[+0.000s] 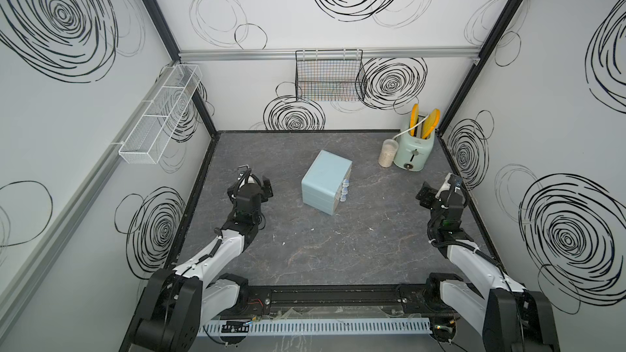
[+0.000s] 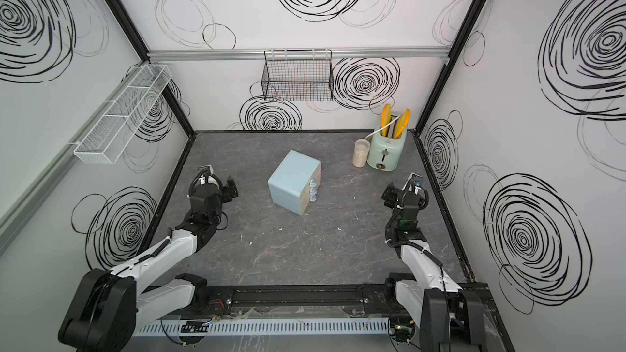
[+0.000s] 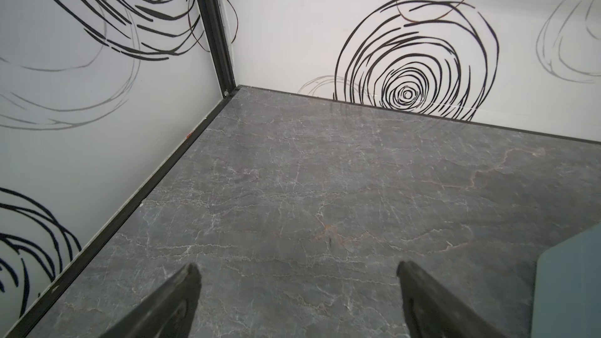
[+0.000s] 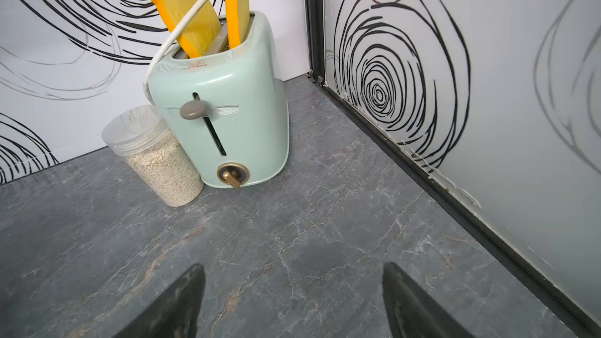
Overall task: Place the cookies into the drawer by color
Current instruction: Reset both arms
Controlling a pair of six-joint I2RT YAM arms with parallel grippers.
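The drawer (image 1: pixel 321 181) (image 2: pixel 291 177) is a small pale-blue chest standing mid-table, turned at an angle. Its three cream fronts with round blue knobs (image 1: pixel 345 191) look pushed in. No cookies show in any view. My left gripper (image 1: pixel 254 182) (image 3: pixel 297 266) hovers left of the chest, open, with only bare table between its fingers; a corner of the drawer (image 3: pixel 569 287) shows in the left wrist view. My right gripper (image 1: pixel 440 187) (image 4: pixel 292 266) hangs near the right wall, open and empty, facing the back right corner.
A mint-green toaster (image 1: pixel 413 150) (image 4: pixel 221 115) with yellow toast slices and a clear jar of grain (image 1: pixel 388 152) (image 4: pixel 156 157) stand at the back right. A black wire basket (image 1: pixel 328 76) hangs on the back wall, a white mesh rack (image 1: pixel 159 113) on the left wall.
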